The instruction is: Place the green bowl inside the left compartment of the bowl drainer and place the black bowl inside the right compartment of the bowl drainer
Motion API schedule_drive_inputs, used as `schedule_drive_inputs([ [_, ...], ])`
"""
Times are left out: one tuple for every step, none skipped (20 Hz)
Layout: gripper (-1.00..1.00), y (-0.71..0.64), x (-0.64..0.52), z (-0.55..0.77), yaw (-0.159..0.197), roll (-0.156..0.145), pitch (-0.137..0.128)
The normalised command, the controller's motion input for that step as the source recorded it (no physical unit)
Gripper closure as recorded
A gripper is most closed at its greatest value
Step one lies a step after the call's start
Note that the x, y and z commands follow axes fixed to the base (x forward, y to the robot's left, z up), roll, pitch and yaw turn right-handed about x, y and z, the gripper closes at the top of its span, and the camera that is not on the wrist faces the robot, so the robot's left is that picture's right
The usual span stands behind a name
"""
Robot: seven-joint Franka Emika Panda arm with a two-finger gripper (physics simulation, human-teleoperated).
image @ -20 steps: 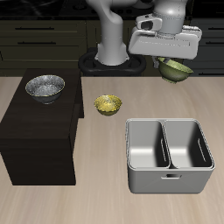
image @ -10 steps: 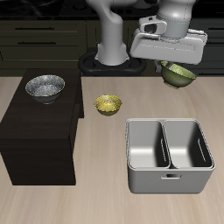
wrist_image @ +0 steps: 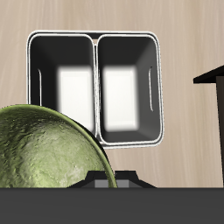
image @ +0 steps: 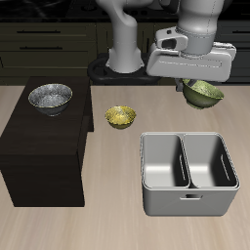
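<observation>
Green bowl [image: 202, 92]: carried in the air, pinched at its rim by the end effector [image: 195, 82], behind the bowl drainer [image: 189, 174] and not yet over it.
Step in hand: carrying toward the left compartment; next it calls for moving forward over that compartment, then lowering.
Black bowl [image: 50, 98]: untouched on the dark stand [image: 44, 146].
Yellow bowl [image: 120, 117]: on the bench [image: 117, 229].

A pale wood-grain table [image: 59, 229] carries a black block-like stand [image: 44, 156] — dark cabinets [image: 49, 39] behind.
</observation>
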Motion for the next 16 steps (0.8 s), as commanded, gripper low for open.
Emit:
schedule_drive_inputs([
  [1.0, -0.02, 0.24, -0.06, -0.022, 0.025, 0.046],
  [1.0, 0.04, 0.29, -0.03, 0.034, 0.073, 0.0],
  [1.0, -0.16, 0.29, -0.02, -0.048, -0.07, 0.021],
  [1.0, 0.08, 0.29, -0.02, -0.072, 0.113, 0.062],
  [1.0, 0.0, 0.22, -0.04, 0.042, -0.009, 0.001],
  [1.0, 0.1, 0.22, -0.02, 0.057, 0.02, -0.01],
  [1.0, 0.09, 0.26, -0.12, -0.049, 0.086, 0.043],
  [1.0, 0.04, 0.23, -0.1, -0.051, 0.027, 0.074],
  [1.0, 0.14, 0.22, 0.01, 0.055, 0.021, -0.063],
  [1.0, 0.18, 0.18, -0.14, 0.002, 0.114, 0.029],
  [1.0, 0.09, 0.18, -0.13, -0.057, 0.058, 0.062],
  [1.0, 0.3, 0.17, -0.13, 0.011, 0.13, 0.004],
  [1.0, 0.02, 0.13, -0.13, 0.083, -0.057, -0.01],
  [1.0, 0.13, 0.13, -0.16, -0.088, 0.058, 0.058],
  [1.0, 0.27, 0.12, -0.17, 0.034, 0.118, -0.006],
  [1.0, -0.09, -0.13, 0.02, 0.0, 0.0, 0.0],
])
